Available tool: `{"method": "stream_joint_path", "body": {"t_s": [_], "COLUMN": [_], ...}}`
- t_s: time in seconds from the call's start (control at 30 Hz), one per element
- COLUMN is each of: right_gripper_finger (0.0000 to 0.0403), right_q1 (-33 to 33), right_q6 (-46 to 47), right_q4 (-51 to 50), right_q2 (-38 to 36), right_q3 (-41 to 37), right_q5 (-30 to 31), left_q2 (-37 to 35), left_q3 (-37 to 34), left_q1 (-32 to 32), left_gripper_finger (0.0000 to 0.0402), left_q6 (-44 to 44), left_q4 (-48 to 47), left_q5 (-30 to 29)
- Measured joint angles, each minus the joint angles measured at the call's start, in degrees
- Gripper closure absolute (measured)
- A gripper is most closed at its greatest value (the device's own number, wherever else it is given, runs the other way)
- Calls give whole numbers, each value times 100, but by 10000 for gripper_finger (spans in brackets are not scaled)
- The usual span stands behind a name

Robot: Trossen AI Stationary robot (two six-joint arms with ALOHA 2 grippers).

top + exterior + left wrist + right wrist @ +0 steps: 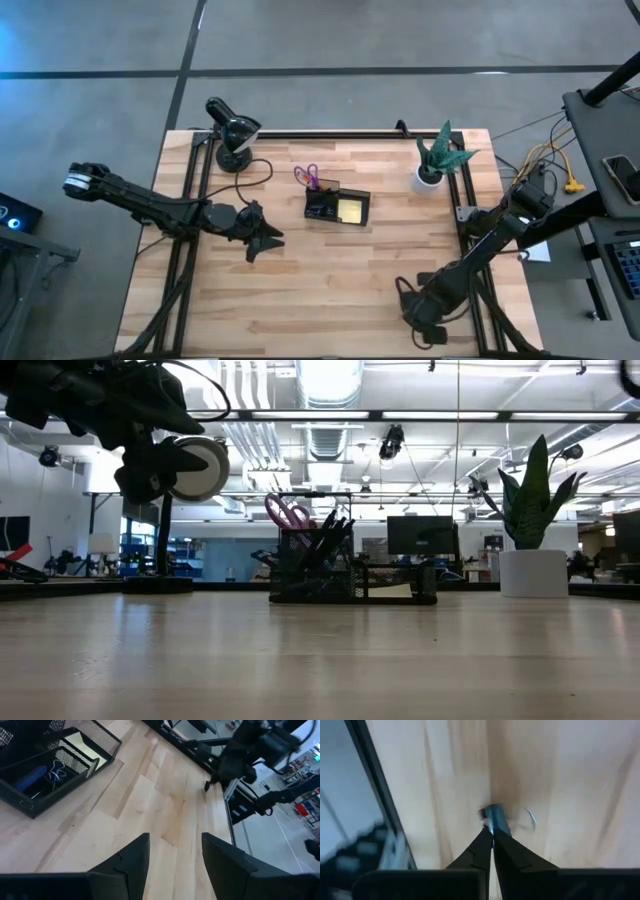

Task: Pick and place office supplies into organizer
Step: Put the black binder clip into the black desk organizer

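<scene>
- Down at the table's (330,290) near right corner, the right gripper (492,837) has its fingers pinched together on a small dark binder clip (495,815), whose wire handle curls out beside it on the wood.
- Over on the left side, the left gripper (268,240) hangs above bare wood with its two fingers (132,857) spread apart and nothing between them.
- Near the middle of the table, toward the far edge, sits the dark mesh organizer (337,206).
- A yellow sticky-note pad (351,210) lies in its right-hand compartment.
- Purple-handled scissors (306,175) stand upright in its far left corner, handles up, with dark pens (330,525) beside them.
- The left wrist view shows a blue block (31,777) and a wire clip (56,767) lying in one of its low compartments.
- A black desk lamp (232,135) stands at the far left and a green potted plant (438,155) at the far right, both well apart from the organizer.
</scene>
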Motion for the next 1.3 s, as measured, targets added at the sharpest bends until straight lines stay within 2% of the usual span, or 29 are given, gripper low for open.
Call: {"method": "stream_joint_path", "body": {"t_s": [0.17, 0.33, 0.43, 0.57, 0.73, 0.93, 1.3], "right_gripper_finger": [395, 395, 395, 395, 395, 395, 394], "right_q1": [-541, -1471, -2190, -3097, -3858, -4170, -4216], "right_q6": [131, 9, -484, -1495, -2628, -3084, -3104], "right_q4": [-296, -322, 149, 1078, 1284, 1294, 603], "right_q2": [0, 0, 7, 260, 968, 1463, 1987], "right_q3": [588, 1087, 1221, 1358, 1781, 2458, 2808], "right_q5": [1562, 3272, 3803, 3823, 3519, 3866, 3719], "left_q2": [-1, -1, -1, -1, -1, 1, 1], "left_q3": [0, 0, 0, 0, 0, -2, -2], "left_q1": [0, 0, 0, 0, 0, 0, 0], "left_gripper_finger": [240, 240, 240, 240, 240, 240, 240], "left_q6": [2, 4, 6, 7, 1, -3, 2], "left_q4": [1, 3, 2, 4, 8, 10, 8], "left_q5": [-17, -75, -132, -133, -133, -131, -126]}}
